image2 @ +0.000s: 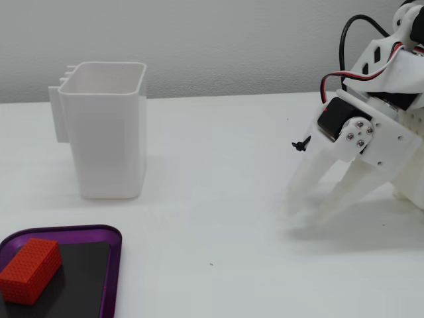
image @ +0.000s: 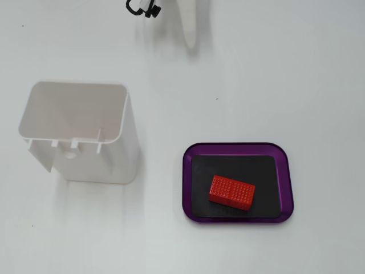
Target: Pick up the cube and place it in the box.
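The red cube [image: 231,192] lies flat on the black floor of the purple-rimmed box [image: 188,182], slightly tilted, in the lower right of a fixed view. In the other fixed view the cube [image2: 30,268] sits in the box [image2: 114,265] at the bottom left corner. My white gripper [image2: 309,213] is far to the right of it, pointing down with its tips near the table. Its jaws are apart and hold nothing. Only one white finger [image: 191,28] shows at the top edge of the view from above.
A tall white plastic container [image: 80,131] stands open-topped left of the box; it also shows at the back left [image2: 109,129]. The arm's black cable [image2: 351,40] loops above the gripper. The table is white.
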